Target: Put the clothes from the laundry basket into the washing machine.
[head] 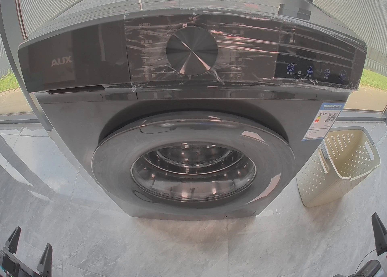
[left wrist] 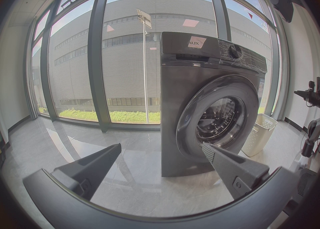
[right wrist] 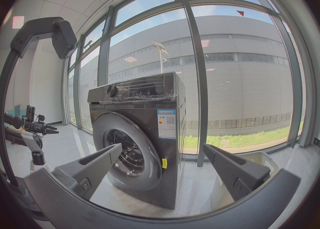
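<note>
A grey washing machine [head: 189, 60] stands in front of me with its round glass door [head: 193, 169] shut; the drum behind the glass looks bare. A cream perforated laundry basket [head: 340, 165] sits on the floor at the machine's right side, and the part of its inside that I see holds no clothes. My left gripper [head: 30, 245] hangs low at the left, open and holding nothing, well short of the machine. My right gripper [right wrist: 160, 148] is open too, with one of its fingers [head: 379, 231] at the lower right, near the basket [right wrist: 263, 158].
Glossy grey floor tiles [head: 193, 245] spread between me and the machine. Tall windows [left wrist: 126, 56] run behind it. From the left wrist, the machine's door [left wrist: 220, 119] and basket [left wrist: 260, 133] lie beyond my open left gripper [left wrist: 161, 145].
</note>
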{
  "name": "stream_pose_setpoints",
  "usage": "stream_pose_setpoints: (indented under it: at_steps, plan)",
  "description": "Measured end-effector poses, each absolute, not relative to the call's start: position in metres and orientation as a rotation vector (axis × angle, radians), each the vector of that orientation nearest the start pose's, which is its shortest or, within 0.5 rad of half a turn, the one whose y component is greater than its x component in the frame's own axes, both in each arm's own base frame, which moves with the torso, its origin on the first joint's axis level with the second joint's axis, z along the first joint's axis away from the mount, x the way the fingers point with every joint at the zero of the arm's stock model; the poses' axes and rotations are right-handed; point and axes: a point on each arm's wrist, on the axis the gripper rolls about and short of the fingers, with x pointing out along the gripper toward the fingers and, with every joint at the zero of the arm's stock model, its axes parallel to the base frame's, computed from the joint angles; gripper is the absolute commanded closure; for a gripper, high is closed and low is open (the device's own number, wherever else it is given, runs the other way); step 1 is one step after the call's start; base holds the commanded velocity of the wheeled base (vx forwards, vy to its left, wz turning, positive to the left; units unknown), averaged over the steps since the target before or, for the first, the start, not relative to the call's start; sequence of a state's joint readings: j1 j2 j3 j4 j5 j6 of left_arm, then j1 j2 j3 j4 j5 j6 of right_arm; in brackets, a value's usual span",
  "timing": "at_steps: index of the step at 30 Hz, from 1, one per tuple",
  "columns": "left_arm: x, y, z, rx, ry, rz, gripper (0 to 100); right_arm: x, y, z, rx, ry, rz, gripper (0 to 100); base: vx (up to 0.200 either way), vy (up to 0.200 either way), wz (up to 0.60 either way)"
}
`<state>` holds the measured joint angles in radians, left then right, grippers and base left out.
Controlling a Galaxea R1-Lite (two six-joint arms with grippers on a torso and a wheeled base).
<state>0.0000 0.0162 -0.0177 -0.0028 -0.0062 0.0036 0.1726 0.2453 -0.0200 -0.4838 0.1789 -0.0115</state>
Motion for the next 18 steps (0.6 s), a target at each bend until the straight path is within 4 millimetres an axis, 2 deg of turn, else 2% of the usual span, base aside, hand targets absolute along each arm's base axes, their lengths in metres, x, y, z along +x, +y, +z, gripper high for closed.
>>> stream_pose_setpoints:
  at_steps: [6,12,18]
  plan:
    - [-0.023,0.0,0.081,0.003,-0.004,-0.006,0,-0.017,0.002,0.124,-0.024,-0.283,0.306,0,0.0,0.0,0.0]
    - [-0.023,0.0,0.081,0.003,-0.004,-0.006,0,-0.022,0.001,0.124,-0.024,-0.338,0.259,0,0.0,0.0,0.0]
    - [-0.023,0.0,0.081,0.002,-0.004,-0.006,0,-0.022,-0.003,0.119,0.004,-0.304,0.089,0,0.0,0.0,0.0]
